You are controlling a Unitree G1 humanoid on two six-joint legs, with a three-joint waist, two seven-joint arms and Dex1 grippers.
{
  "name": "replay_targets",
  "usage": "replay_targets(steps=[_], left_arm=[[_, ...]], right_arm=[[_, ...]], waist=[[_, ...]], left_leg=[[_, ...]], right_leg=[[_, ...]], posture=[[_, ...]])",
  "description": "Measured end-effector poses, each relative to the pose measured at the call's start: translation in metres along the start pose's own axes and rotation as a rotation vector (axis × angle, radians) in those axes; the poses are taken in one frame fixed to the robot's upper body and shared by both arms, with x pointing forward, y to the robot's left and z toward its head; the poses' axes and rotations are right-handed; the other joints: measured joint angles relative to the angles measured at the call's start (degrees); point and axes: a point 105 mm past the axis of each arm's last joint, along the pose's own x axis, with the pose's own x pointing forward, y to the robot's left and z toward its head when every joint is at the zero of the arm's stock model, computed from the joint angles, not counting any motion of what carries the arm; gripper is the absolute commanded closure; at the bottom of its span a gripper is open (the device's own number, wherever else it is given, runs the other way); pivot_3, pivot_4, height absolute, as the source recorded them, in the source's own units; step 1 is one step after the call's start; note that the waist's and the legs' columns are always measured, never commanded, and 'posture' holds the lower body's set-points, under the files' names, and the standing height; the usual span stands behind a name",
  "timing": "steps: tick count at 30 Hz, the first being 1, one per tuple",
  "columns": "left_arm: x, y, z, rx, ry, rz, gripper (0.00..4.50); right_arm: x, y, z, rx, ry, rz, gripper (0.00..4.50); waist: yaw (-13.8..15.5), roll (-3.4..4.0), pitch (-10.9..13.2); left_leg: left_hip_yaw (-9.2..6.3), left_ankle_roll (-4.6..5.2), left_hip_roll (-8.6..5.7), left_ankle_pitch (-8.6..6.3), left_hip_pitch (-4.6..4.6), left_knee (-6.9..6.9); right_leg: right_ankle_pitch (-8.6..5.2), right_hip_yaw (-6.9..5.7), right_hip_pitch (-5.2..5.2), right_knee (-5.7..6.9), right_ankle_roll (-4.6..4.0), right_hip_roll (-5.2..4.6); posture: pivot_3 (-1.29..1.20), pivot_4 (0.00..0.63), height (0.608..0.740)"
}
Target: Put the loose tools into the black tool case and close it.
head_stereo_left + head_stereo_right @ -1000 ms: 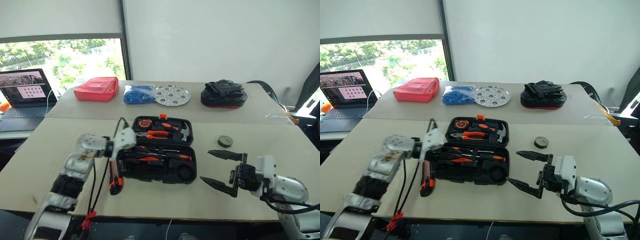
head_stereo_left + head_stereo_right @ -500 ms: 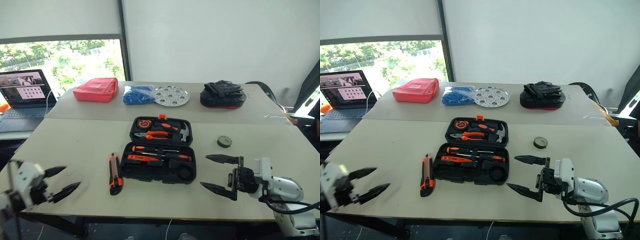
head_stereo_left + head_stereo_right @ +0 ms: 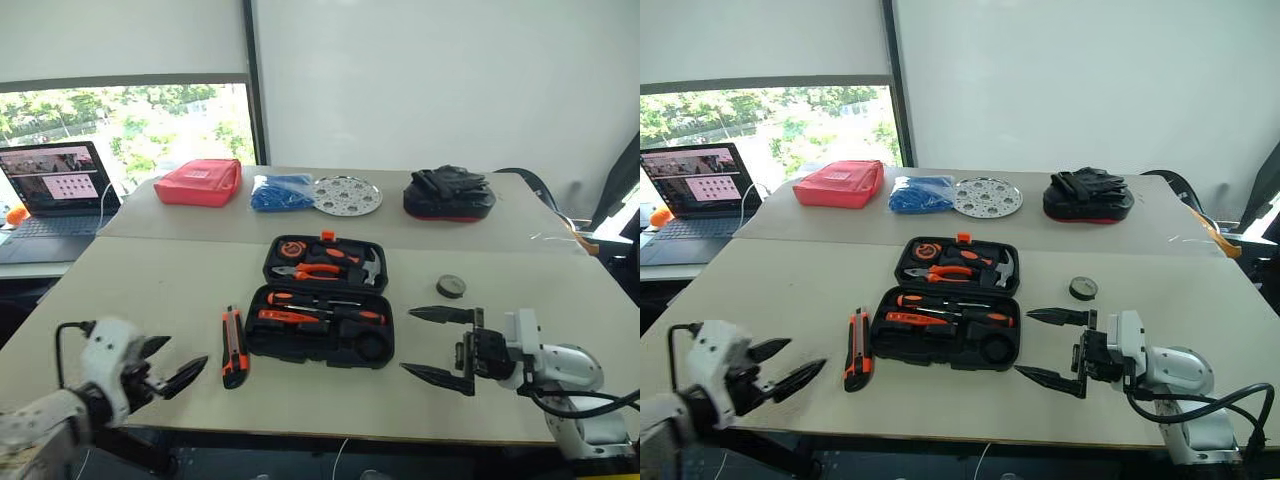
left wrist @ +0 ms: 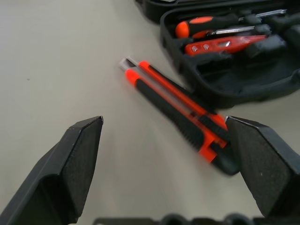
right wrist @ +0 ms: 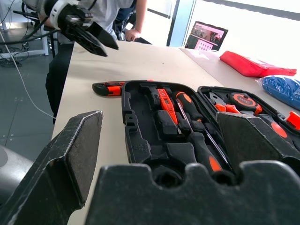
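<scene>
Left gripper (image 3: 172, 372) is pulling back from the case (image 3: 320, 325), jaws spread, empty.
Right gripper (image 3: 438, 345) is gaping too; knife (image 3: 233, 345) risks being skidded away.

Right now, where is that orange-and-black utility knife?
The utility knife lies flat on the table just left of the open black tool case, between the case and the left end effector.

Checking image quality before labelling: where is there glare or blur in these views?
Left eye view: window overexposed, table evenly lit. Left wrist view: own fingers soft, utility knife fairly sharp, black tool case slightly blurred. Right wrist view: near fingers soft, bright washed-out background.
</scene>
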Motion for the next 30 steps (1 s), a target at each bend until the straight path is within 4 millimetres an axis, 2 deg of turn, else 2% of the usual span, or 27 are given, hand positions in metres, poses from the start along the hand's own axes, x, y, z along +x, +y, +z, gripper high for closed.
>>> replay_targets(steps=[2,6,10,16,20,23,28,30], left_arm=[[0.009,-0.011,-0.005,-0.043,0.047,0.018,0.02],[0.02,-0.013,-0.011,-0.095,0.124,0.117,0.02],[0.034,-0.023,-0.019,-0.167,0.168,0.159,0.02],[0.05,-0.033,-0.017,-0.154,0.19,0.194,0.02],[0.052,-0.031,-0.018,-0.12,0.204,0.214,0.02],[0.051,-0.024,-0.022,-0.116,0.214,0.212,0.78],[0.05,-0.015,-0.022,-0.114,0.219,0.213,2.67],[0.048,-0.011,-0.022,-0.108,0.224,0.203,2.74]], right_arm=[[0.0,0.0,0.001,-0.002,0.001,0.003,0.0],[0.001,0.001,0.002,-0.002,0.001,0.006,0.0],[0.002,0.001,0.004,0.0,-0.003,0.01,0.0],[0.004,0.002,0.004,0.013,-0.001,0.016,0.0],[0.006,0.003,0.006,0.005,-0.004,0.017,0.0],[0.006,0.002,0.006,0.005,-0.003,0.009,0.0],[0.006,0.001,0.006,0.006,-0.003,0.005,0.0],[0.006,0.001,0.006,0.006,-0.004,0.003,0.0]], waist=[[-0.1,-0.01,0.0],[-0.3,-0.01,0.0],[-0.1,-0.02,0.0],[0.3,0.0,0.0],[0.3,0.04,0.0],[0.2,0.14,-0.1],[0.2,0.18,-0.1],[0.1,0.19,-0.1]], left_leg=[[-0.03,0.0,-0.01,0.0,0.01,0.0],[-0.02,0.0,-0.07,0.0,0.05,-0.03],[0.0,-0.01,-0.11,0.0,0.03,-0.02],[0.02,-0.03,-0.17,0.02,0.07,-0.03],[0.03,-0.04,-0.17,0.02,0.18,-0.03],[0.04,-0.04,-0.17,0.02,0.27,-0.07],[0.04,-0.04,-0.17,0.02,0.68,-0.24],[0.04,-0.04,-0.14,0.02,0.8,-0.35]], right_leg=[[0.01,0.01,0.0,0.03,-0.01,0.03],[0.01,0.0,0.05,0.01,-0.02,0.03],[0.01,0.01,0.07,-0.05,-0.02,0.01],[0.01,0.0,0.14,-0.05,-0.02,0.0],[0.0,0.01,0.21,-0.05,0.0,0.0],[-0.01,0.03,0.23,-0.04,-0.02,0.02],[-0.27,0.02,0.64,-0.22,0.33,0.02],[-0.28,0.0,0.83,-0.46,0.34,0.03]], posture=[[0.0,0.15,0.74],[0.0,0.15,0.74],[0.0,0.15,0.74],[0.0,0.15,0.74],[0.0,0.15,0.74],[0.0,0.15,0.74],[0.0,0.15,0.74],[0.0,0.15,0.74]])
